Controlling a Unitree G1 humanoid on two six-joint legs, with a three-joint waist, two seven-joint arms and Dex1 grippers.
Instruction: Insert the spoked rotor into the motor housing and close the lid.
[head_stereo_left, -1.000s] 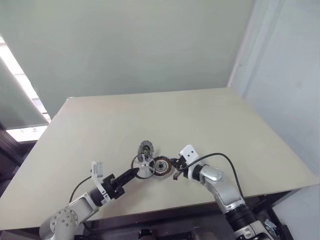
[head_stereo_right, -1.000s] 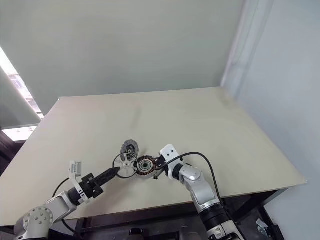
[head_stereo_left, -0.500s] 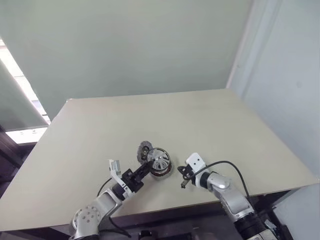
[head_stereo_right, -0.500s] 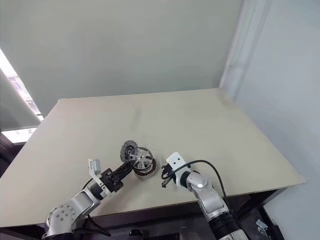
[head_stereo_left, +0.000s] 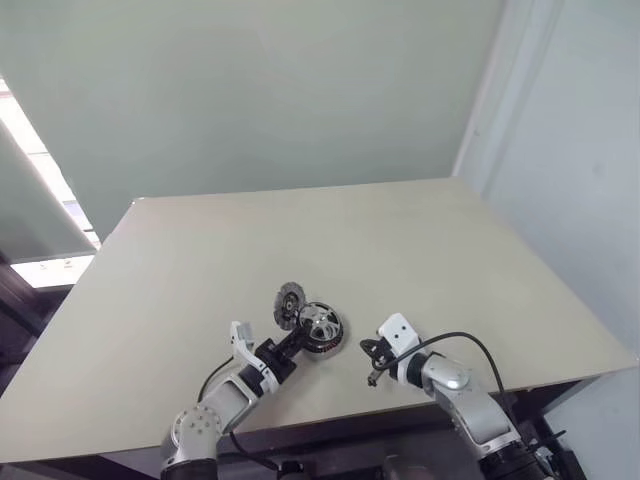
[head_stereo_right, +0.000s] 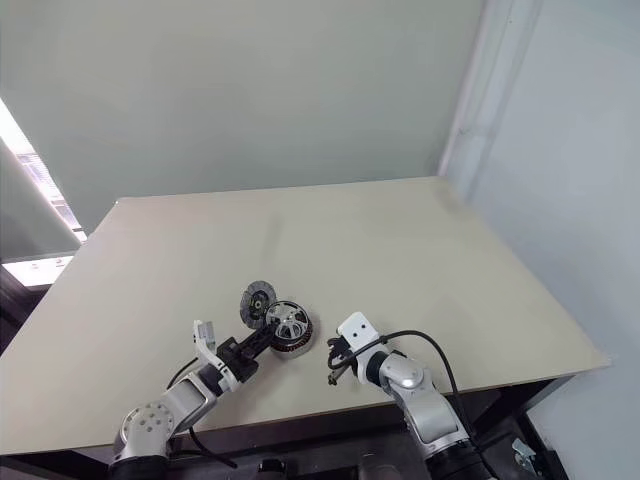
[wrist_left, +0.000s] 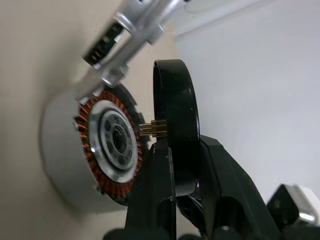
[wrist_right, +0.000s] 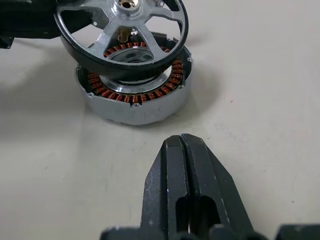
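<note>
My left gripper (head_stereo_left: 300, 336) is shut on the black rim of the spoked rotor (wrist_right: 122, 71), gripping it between its fingers (wrist_left: 156, 170). The rotor hangs slightly tilted just above the motor housing (wrist_right: 132, 107), a silver ring with copper windings lying on the table. The rotor's short gold shaft points at the housing's centre. The lid (head_stereo_left: 290, 298), a small grey disc with dark segments, lies on the table just behind and to the left of the housing. My right gripper (wrist_right: 182, 165) is shut and empty, a short way to the right of the housing, nearer the front edge.
The beige table (head_stereo_left: 450, 260) stretches wide to the back and right. Its front edge runs close behind both grippers. A pale wall stands beyond the far edge.
The left gripper has carried the rotor right and down, from beside the housing to just over it. The right gripper has drawn back from the housing toward the front edge.
</note>
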